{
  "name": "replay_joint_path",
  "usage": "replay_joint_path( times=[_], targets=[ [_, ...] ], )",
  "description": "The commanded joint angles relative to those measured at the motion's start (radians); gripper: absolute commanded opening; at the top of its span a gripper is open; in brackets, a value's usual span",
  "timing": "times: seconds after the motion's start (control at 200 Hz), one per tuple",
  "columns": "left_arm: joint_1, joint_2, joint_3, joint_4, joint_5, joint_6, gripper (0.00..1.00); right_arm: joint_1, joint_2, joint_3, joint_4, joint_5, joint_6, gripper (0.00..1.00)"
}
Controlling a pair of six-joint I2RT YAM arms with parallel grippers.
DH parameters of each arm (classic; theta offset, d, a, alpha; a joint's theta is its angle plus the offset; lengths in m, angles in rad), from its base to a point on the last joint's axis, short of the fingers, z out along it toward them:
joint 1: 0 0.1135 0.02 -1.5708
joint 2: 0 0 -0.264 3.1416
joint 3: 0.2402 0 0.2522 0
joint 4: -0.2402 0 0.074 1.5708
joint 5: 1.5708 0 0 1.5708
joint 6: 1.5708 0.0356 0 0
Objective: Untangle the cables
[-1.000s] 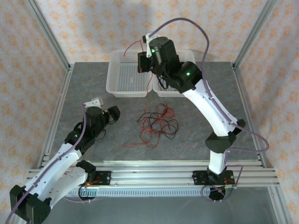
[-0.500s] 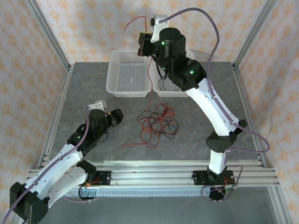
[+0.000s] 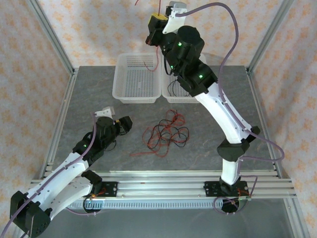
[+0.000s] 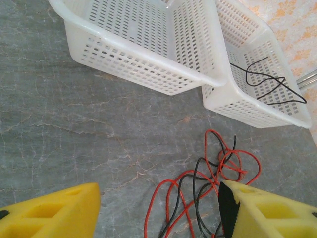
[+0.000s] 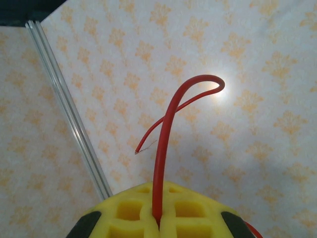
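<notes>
Little is sorted so far, I judge. One black cable point(image 4: 267, 82) lies inside a basket point(image 4: 247, 106). The right gripper point(image 5: 157, 218), high above the baskets, is clamped on a red cable point(image 5: 163, 144) that is not yet dropped in. The tangle point(image 3: 166, 133) lies on the table point(image 3: 99, 89) in front of the baskets, with the left gripper point(image 4: 158, 208) spread open beside it.

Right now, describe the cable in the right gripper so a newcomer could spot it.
Find the two white perforated plastic baskets at the back. Above them the right gripper pinches one thin red cable. Unlike the red-and-black tangle below, it hangs in air.
</notes>
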Motion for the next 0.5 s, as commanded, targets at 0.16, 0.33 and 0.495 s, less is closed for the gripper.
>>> replay_joint_path(
  times=[0.16, 0.33, 0.495],
  targets=[
    [-0.025, 0.002, 0.005, 0.04, -0.022, -0.009, 0.65, -0.062, 0.163, 0.056, 0.153, -0.047, -0.014, 0.0],
    [-0.033, -0.005, 0.006, 0.033, -0.029, -0.01, 0.65, -0.105, 0.287, 0.072, 0.195, -0.081, 0.014, 0.0],
    [-0.036, -0.016, 0.007, 0.022, -0.035, -0.014, 0.65, -0.126, 0.432, 0.084, 0.211, -0.102, 0.018, 0.0]
  ],
)
